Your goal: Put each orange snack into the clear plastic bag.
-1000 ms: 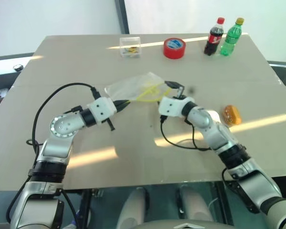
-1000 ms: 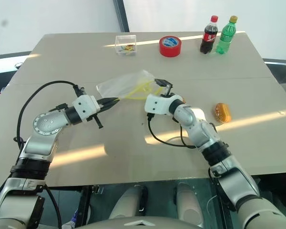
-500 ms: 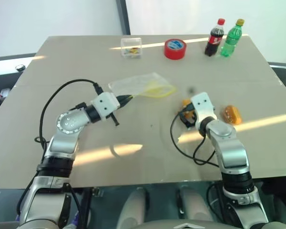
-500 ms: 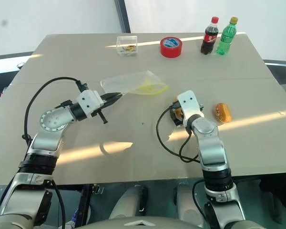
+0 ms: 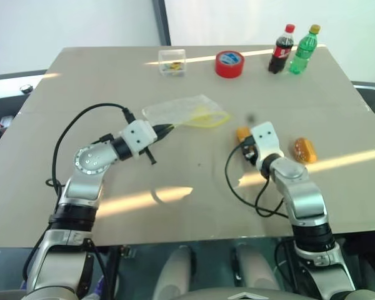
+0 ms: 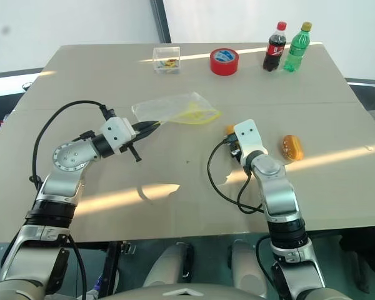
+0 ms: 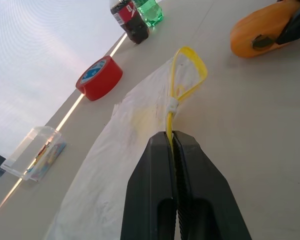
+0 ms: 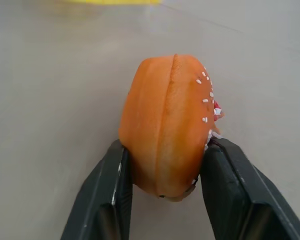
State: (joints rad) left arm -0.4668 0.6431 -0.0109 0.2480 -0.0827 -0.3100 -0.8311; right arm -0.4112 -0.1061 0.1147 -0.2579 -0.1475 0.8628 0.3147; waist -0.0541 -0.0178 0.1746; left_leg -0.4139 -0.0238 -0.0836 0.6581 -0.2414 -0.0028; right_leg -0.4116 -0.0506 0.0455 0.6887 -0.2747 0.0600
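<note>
Jaws of the right gripper (image 8: 165, 170) are now clamping one orange snack (image 8: 167, 125), gripping it by its two long sides just in front of the clear plastic bag (image 5: 178, 111); a second ago these jaws were standing wide at the bag's mouth, and half a second ago they were already down at this snack but not yet closing on it. Since that first frame the right arm has been swinging away from the bag and rolling its wrist over. Jaws of the left gripper (image 7: 172, 145) are staying clenched on the bag's yellow seal strip (image 7: 182, 75), holding the bag in nearly the same place on the bench (image 5: 175, 206) throughout. Beyond the bag's mouth, further to the right, the second orange snack (image 5: 304, 150) is lying untouched on the bench where it was before. Behind the bag, along the far edge, a small clear box (image 5: 172, 62), a red tape roll (image 5: 229, 63) with a blue and white label, a dark cola bottle (image 5: 280, 49) with a red label and a green bottle (image 5: 302, 49) are standing unchanged. No writing on any of these labels is coming through legibly
</note>
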